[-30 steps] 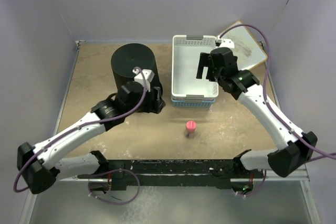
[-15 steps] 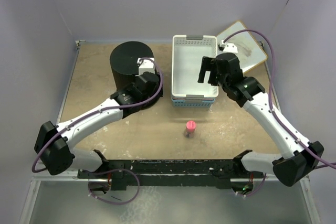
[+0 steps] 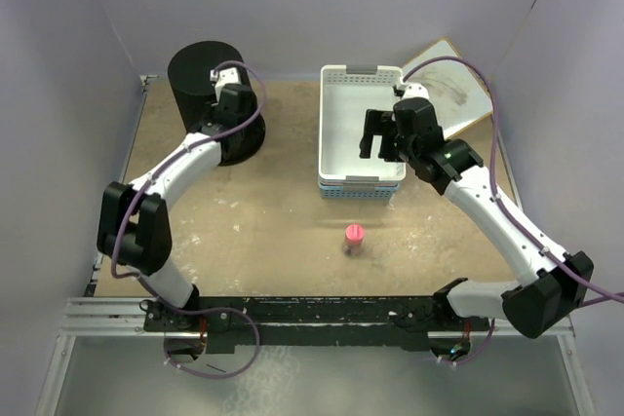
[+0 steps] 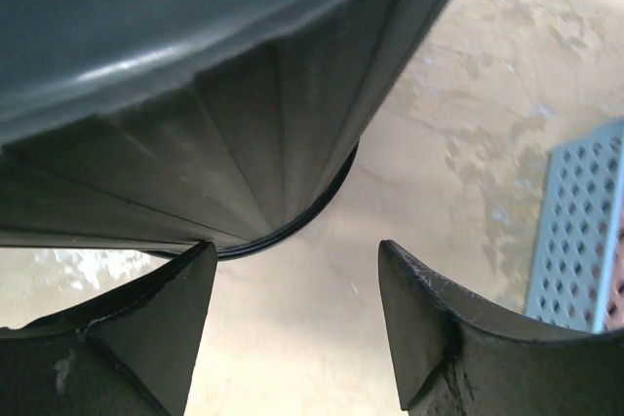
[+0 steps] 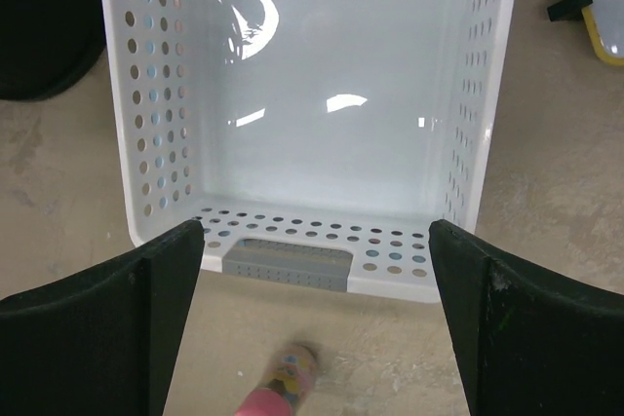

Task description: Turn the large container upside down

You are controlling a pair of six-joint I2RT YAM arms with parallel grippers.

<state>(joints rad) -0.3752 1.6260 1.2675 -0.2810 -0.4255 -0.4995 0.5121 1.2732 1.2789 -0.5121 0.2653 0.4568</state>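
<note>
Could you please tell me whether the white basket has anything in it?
Empty: the right wrist view looks straight into the white basket and shows a bare floor, with only light reflections on it.

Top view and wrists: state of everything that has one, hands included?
bucket: closed end up, rim down, not held
white basket: upright, empty, stacked on a blue basket
pink bottle: upright, standing alone
left hand: open, empty, beside the bucket's lower wall
right hand: open, empty, over the white basket's near end
</note>
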